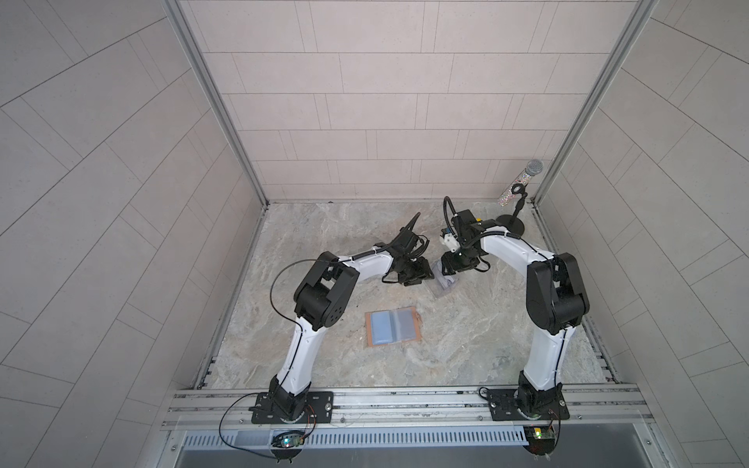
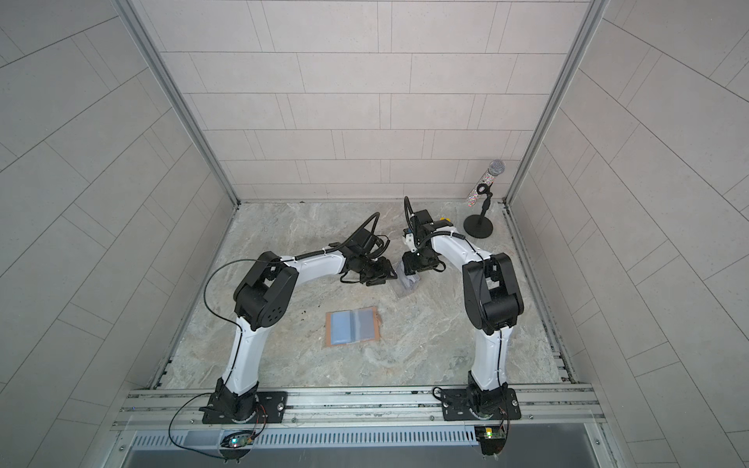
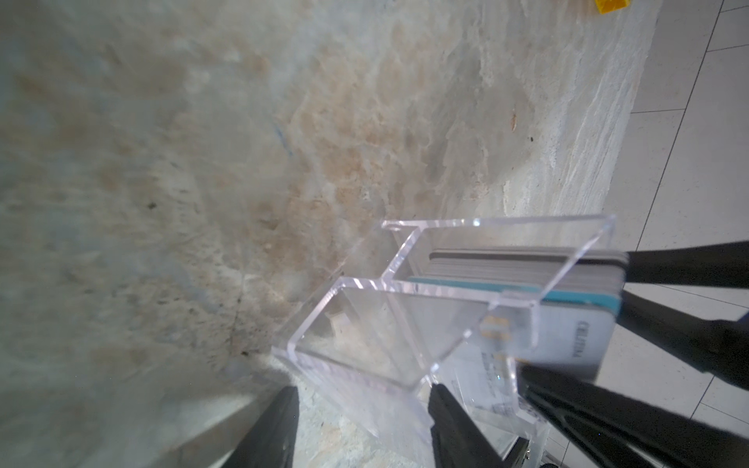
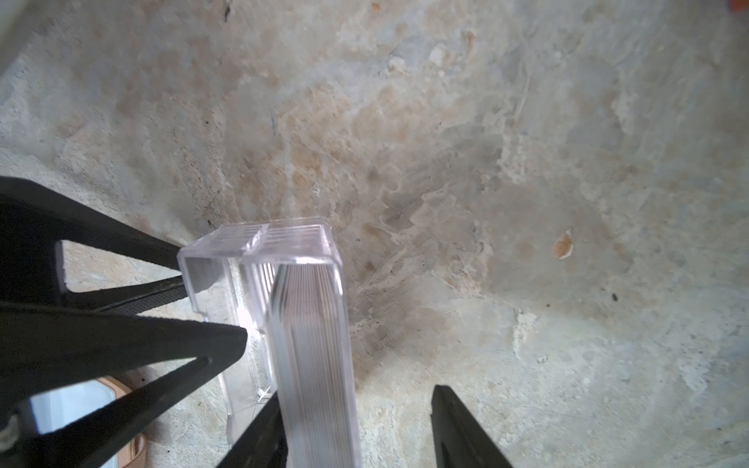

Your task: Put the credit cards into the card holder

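In both top views, 2 white-and-black arms meet at 1 clear acrylic stand (image 1: 442, 288) (image 2: 406, 289) toward the back of the marbled table (image 1: 506, 344) (image 2: 446, 356). The left gripper (image 1: 429, 277) (image 2: 391, 275) comes at it from the left, and the right gripper (image 1: 446, 270) (image 2: 411, 269) points down over it. The 1 card holder (image 1: 391, 327) (image 2: 352, 327) lies open and flat nearer the front, well apart from the stand, with 2 bluish sleeve pages facing up. 1 glittery microphone (image 1: 521, 182) (image 2: 484, 178) stands in the back right corner. No writing can be read here.

In the left wrist view the stand (image 3: 405, 283) has 2 pockets. The front one is empty. The back one holds the credit cards (image 3: 527, 267) on edge, packed too tightly to count. 1 teal card (image 3: 575, 298) sits beside 1 white card (image 3: 567, 352) that has a gold chip and dark capital print too blurred to read. The left gripper (image 3: 362, 405) has 1 finger on each side of the empty pocket, close to its walls. Whether they press on it I cannot tell. The right gripper's fingers (image 3: 681, 263) reach the end of the stack.

In the right wrist view the right gripper (image 4: 356, 395) straddles the card edges (image 4: 316, 344). 1 finger is against the stand (image 4: 259, 243), and the other is apart from it with bare table between, so the jaws are spread and hold nothing. The left gripper's fingers (image 4: 121, 336) flank the front pocket. A tan corner of the card holder (image 4: 133, 449) shows.
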`<state>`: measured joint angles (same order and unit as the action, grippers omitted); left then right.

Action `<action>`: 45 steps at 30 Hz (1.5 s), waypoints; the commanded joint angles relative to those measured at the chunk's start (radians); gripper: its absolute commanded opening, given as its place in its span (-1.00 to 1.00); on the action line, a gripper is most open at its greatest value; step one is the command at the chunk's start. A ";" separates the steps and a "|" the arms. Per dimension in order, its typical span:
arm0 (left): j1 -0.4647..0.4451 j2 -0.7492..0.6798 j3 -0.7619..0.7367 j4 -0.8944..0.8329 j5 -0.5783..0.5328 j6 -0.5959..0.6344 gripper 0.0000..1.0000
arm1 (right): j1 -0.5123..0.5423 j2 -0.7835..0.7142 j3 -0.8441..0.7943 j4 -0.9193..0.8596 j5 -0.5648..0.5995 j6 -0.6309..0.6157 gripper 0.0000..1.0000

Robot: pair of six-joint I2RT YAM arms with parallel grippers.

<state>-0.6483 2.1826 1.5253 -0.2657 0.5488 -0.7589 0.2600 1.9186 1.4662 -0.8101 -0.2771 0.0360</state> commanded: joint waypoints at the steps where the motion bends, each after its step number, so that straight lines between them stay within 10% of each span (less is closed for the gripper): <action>1: -0.004 0.012 -0.040 -0.086 -0.049 0.026 0.09 | 0.004 0.004 0.018 -0.021 0.056 -0.015 0.12; 24: -0.002 -0.003 -0.060 -0.094 -0.059 0.030 0.07 | 0.021 -0.046 0.061 -0.093 0.112 -0.037 -0.04; 45: -0.001 -0.007 -0.073 -0.089 -0.058 0.030 0.07 | 0.031 -0.069 0.071 -0.119 0.091 -0.040 -0.71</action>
<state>-0.6483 2.1693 1.4975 -0.2310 0.5350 -0.7509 0.3008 1.8843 1.5192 -0.8967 -0.2363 0.0074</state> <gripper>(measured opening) 0.535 0.153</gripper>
